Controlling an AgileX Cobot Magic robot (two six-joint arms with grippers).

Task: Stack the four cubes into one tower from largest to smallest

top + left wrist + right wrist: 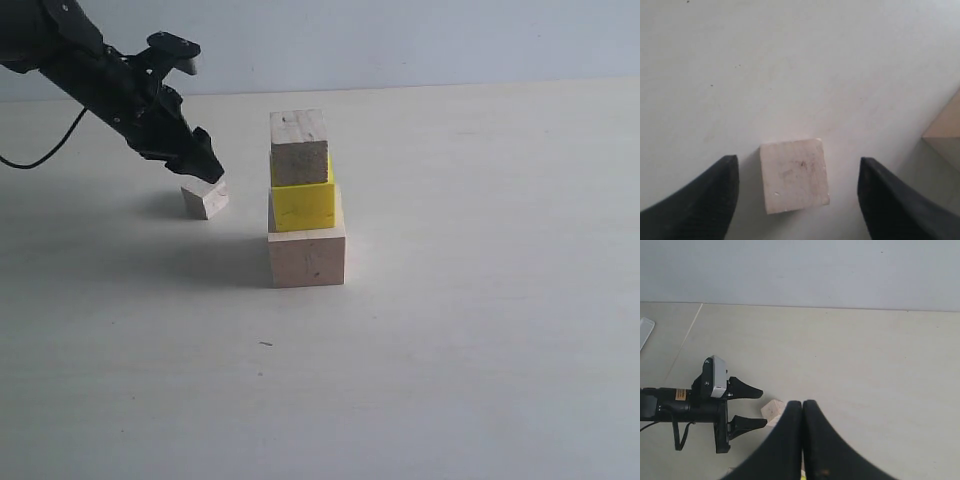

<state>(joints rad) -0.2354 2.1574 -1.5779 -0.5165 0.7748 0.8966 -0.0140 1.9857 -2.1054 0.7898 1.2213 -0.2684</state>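
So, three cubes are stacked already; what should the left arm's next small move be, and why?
Probably ease the open left pincer down around the small cube. It sits alone on the table, centred between the fingers in the wrist view, but the exterior view puts the tips seemingly just above it. The stack lacks it.

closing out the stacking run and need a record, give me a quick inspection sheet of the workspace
surface: pale table, a few dark specks
job's things: pale largest cube, yellow cube on it, wooden cube on top; smallest cube alone on the table, left of the others
clutter: nothing seen
grippers: left gripper open, astride the smallest cube, not touching; right gripper shut, empty
cables: black cable behind the left gripper
surroundings: plain wall; white thing at one edge, unclear
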